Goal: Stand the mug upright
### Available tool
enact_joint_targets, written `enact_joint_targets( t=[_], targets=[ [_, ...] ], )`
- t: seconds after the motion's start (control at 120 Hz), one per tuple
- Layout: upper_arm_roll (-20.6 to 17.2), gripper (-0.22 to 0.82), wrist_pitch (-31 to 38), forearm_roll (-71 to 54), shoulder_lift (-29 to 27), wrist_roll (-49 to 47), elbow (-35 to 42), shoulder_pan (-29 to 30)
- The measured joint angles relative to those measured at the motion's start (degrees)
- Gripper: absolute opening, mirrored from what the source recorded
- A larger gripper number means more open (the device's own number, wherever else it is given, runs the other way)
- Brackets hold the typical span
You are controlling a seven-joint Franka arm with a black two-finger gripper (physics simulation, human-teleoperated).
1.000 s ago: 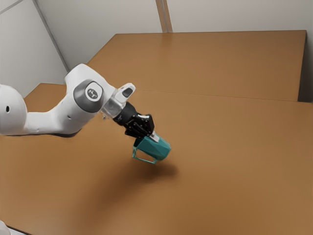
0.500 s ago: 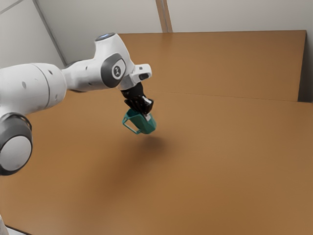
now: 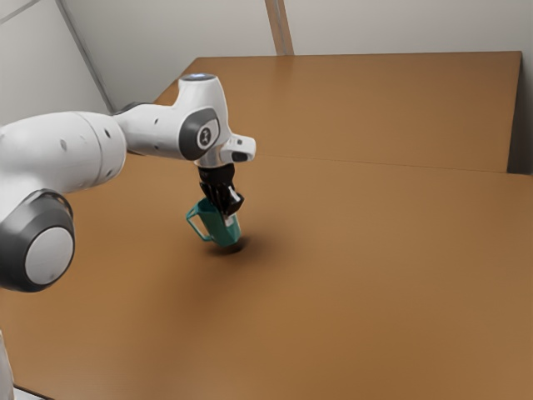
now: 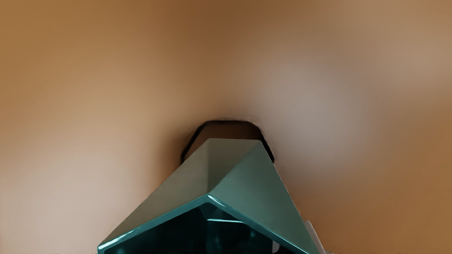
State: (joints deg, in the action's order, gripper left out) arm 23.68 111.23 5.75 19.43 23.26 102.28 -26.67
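The teal mug [image 3: 211, 224] is held mouth up with a slight lean, its handle toward the exterior view's left. My gripper [image 3: 227, 216] reaches down to its rim and grips the side wall. In the wrist view the mug [image 4: 243, 176] shows its open mouth and faceted outer wall; the gripper [image 4: 293, 243] has one finger inside the wall and the other outside. A dark shadow lies close around the base; whether the base touches the table cannot be told.
The brown tabletop [image 3: 358, 275] spreads around the mug. Farther back is another brown surface [image 3: 358, 108], with pale walls [image 3: 400, 25] behind it.
My hand has swung to point more steeply downward and carried the mug toward the exterior view's left. The mug has turned from strongly tilted to nearly upright, and its shadow now sits close beneath it.
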Motion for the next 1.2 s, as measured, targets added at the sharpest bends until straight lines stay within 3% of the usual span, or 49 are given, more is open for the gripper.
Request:
enact_joint_targets(
  t=[0.383,0.575,0.708,0.908,1.2],
  targets=[
    [-0.3,-0.18,-0.4,-1.5,2.8,2.5,0.1,0.0],
    [-0.3,0.23,-0.5,-1.0,2.9,3.3,0.1,-0.5],
    [-0.3,0.40,-0.5,-0.8,2.3,3.8,0.1,-0.8],
    [-0.3,0.53,-0.6,-0.6,-1.7,3.4,0.2,-0.8],
    [1.3,0.58,-2.2,-2.0,-10.6,1.1,-2.8,0.6]
  ],
)
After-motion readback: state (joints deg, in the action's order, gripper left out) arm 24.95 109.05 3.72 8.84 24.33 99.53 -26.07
